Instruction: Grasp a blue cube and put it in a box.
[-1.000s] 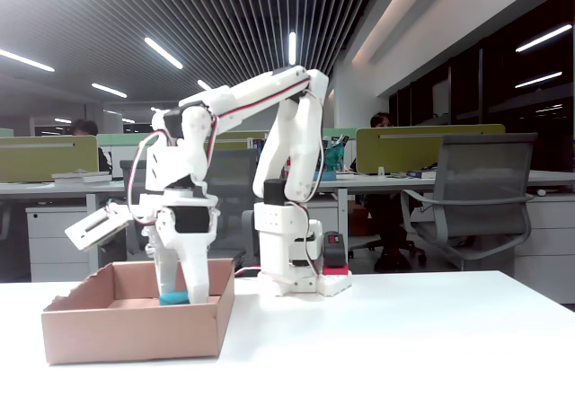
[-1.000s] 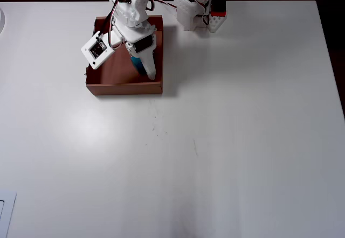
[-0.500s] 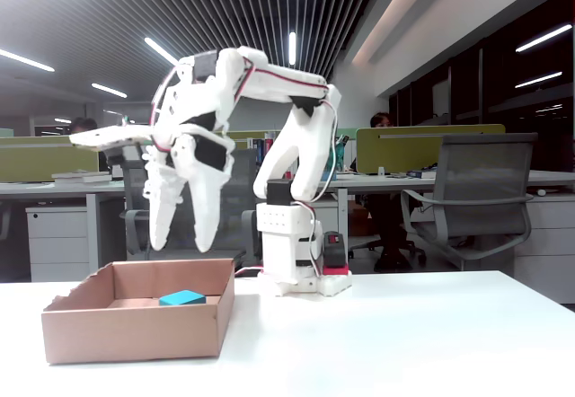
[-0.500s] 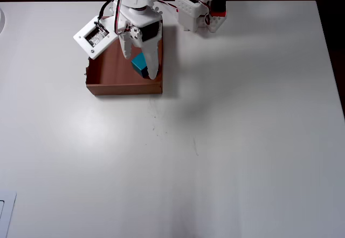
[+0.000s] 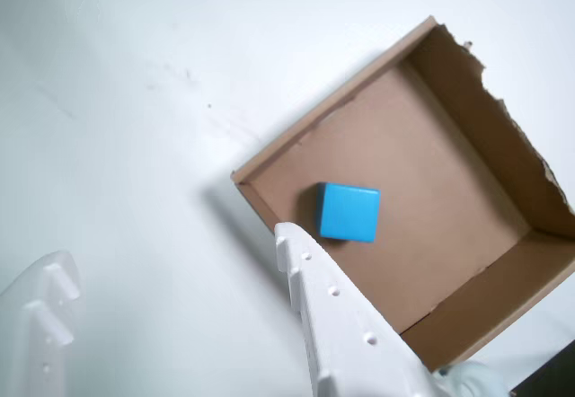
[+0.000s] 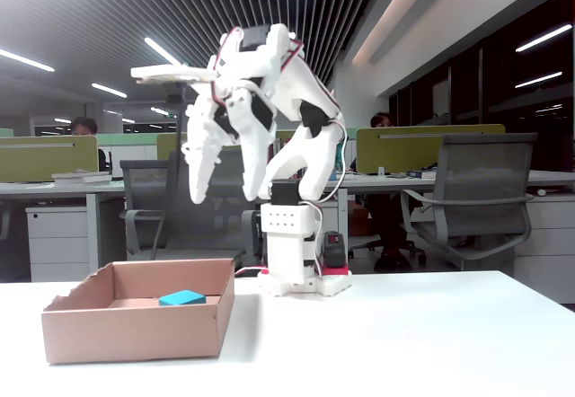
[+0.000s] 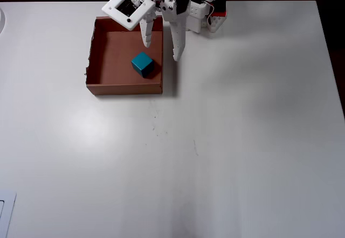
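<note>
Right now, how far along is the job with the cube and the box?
Done: the cube lies on the floor of the box, near its right wall in the overhead view. In hand: nothing; the gripper is open and empty, raised well above the box in the fixed view. Left: nothing of the placing; only parking the arm, if wanted.

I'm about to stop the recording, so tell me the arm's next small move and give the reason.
Probably just fold back toward the base and rest. The blue cube lies flat on the floor of the box, and the gripper hangs open and empty high above it, so nothing seems left to carry. In the wrist view the cube sits clear of the fingers.
</note>
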You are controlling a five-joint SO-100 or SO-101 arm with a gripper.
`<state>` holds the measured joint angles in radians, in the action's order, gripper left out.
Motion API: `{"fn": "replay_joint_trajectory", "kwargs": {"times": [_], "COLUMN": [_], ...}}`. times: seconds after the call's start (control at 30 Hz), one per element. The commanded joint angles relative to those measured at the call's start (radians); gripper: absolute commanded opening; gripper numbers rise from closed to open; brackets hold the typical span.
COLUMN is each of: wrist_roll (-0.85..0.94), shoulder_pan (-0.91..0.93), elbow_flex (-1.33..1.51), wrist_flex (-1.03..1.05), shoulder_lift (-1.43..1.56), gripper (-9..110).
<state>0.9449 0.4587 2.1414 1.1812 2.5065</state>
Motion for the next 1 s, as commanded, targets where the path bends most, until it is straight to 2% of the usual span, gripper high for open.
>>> {"fn": "replay_joint_trajectory", "kwargs": {"times": [0.0,0.3,0.97], "wrist_roll": [0.014,0.025,0.018], "shoulder_pan": [-0.049,-0.227,-0.413], "elbow_flex": [0.018,0.241,0.635], "wrist_flex": [0.011,0.023,0.031], "shoulder_lift": [0.083,0.357,0.607], "gripper": [27,23,20]}}
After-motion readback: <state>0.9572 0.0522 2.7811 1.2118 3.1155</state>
